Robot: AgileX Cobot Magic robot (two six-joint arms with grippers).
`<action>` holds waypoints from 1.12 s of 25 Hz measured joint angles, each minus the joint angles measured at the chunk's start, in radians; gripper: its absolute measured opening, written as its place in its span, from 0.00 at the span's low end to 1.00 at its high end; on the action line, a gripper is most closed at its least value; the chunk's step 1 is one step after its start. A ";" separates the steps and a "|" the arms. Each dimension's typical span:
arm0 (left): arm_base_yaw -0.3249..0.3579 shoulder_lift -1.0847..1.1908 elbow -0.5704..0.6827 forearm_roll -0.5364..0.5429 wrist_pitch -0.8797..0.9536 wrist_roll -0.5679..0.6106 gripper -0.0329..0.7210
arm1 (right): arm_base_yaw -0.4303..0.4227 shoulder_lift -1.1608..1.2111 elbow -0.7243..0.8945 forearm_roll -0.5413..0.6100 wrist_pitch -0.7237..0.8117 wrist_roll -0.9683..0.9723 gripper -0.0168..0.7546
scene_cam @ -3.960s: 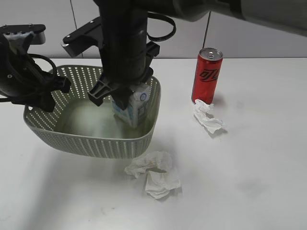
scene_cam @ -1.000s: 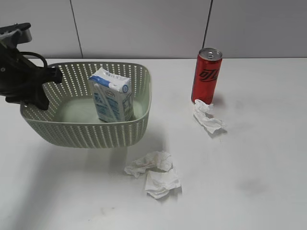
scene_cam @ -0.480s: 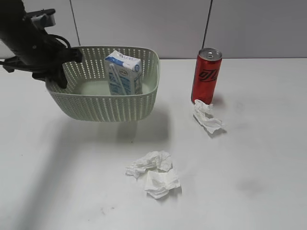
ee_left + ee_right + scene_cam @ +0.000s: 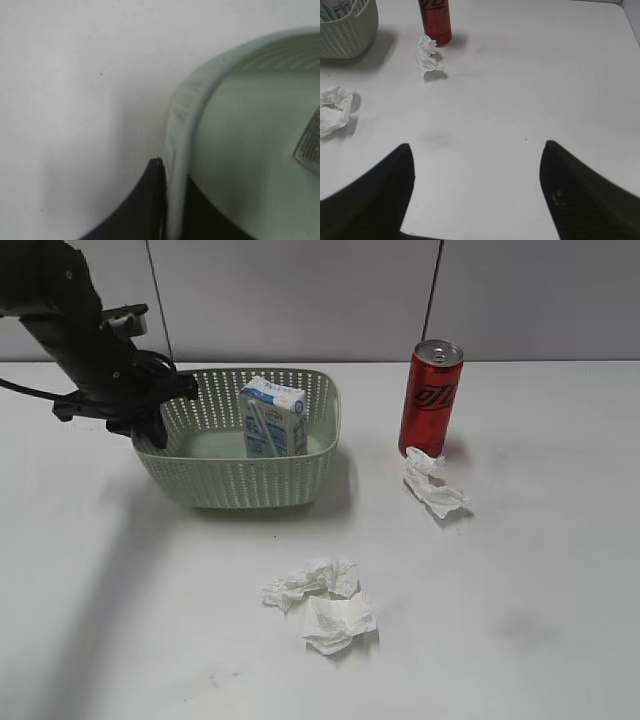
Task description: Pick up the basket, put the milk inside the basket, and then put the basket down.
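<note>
The sage-green basket [image 4: 250, 480] stands on the white table at the back left, with the white-and-blue milk carton [image 4: 272, 418] upright inside it. My left gripper [image 4: 150, 420] is shut on the basket's left rim. In the left wrist view the rim [image 4: 177, 145] runs between the two dark fingers [image 4: 172, 200], and a corner of the milk carton [image 4: 310, 145] shows at the right edge. My right gripper [image 4: 477, 160] is open and empty over bare table; it is out of the exterior view. The basket's corner also shows in the right wrist view [image 4: 345, 30].
A red soda can [image 4: 431, 398] stands right of the basket, also in the right wrist view [image 4: 436, 20]. A crumpled tissue [image 4: 432, 483] lies before the can, and a second tissue [image 4: 322, 602] lies in front of the basket. A grey wall runs behind the table.
The right arm, which held the milk in the basket, has left the exterior view. My left gripper has carried the basket right and back, then down onto the table.
</note>
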 joint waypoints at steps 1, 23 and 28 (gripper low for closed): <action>0.000 0.001 0.000 0.000 -0.005 0.000 0.05 | 0.000 0.000 0.000 0.000 0.000 0.000 0.79; 0.112 -0.171 -0.010 0.123 0.087 -0.006 0.85 | 0.000 0.000 0.000 -0.001 -0.001 0.001 0.79; 0.178 -0.206 -0.010 0.243 0.193 0.046 0.84 | 0.000 0.000 0.000 -0.001 -0.001 0.001 0.79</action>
